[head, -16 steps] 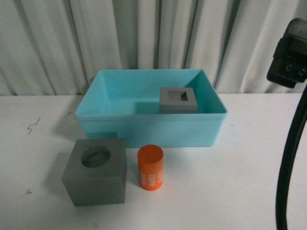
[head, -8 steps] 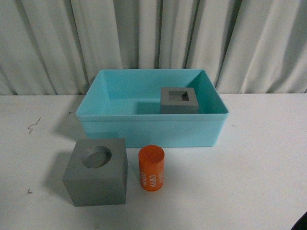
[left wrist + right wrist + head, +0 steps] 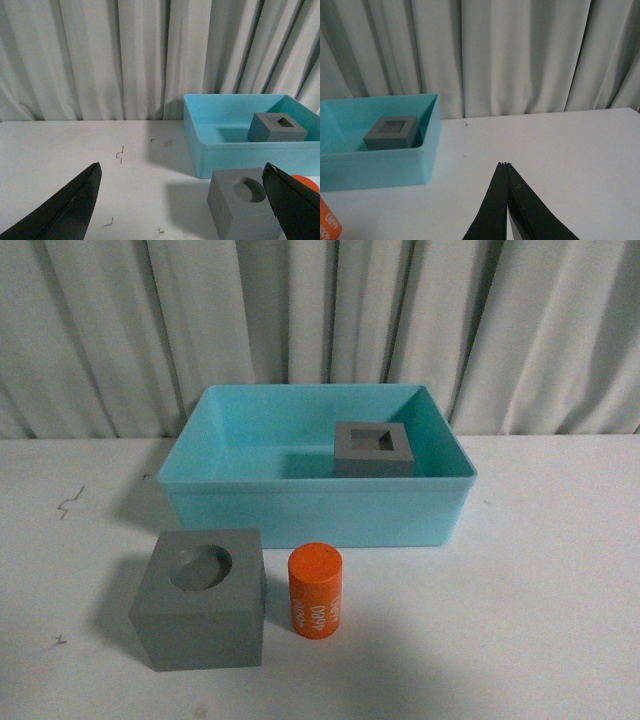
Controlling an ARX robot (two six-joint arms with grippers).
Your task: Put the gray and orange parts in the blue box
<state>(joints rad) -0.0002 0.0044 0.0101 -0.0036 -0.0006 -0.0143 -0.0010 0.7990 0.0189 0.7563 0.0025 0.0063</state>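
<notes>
Front view gives you the layout but no arms. The blue box [image 3: 315, 515] sits at the back of the table [image 3: 530, 620], with the square-hollow cube [image 3: 373, 450] already inside, near its right wall. Outside, in front of the box, stand the round-hollow cube [image 3: 200, 600] and the orange cylinder [image 3: 316, 592] — just beside each other, a thin gap between them.

Only the wrist views show the grippers. Your left gripper [image 3: 181, 167] is spread wide and holds nothing; the round-hollow cube sits ahead of it, off toward one finger. I'd take that cube first:
- Centre the fingers over two flat opposite faces.
- Come straight down, because the cylinder is close enough to be knocked over.
- Lift clear of the rim before crossing, and set it in the free left half of the box.

Your right gripper [image 3: 505, 165] has its fingers pressed together, empty — spread them before going for the cylinder. That view catches only a corner of the cylinder and misses the round-hollow cube entirely.
</notes>
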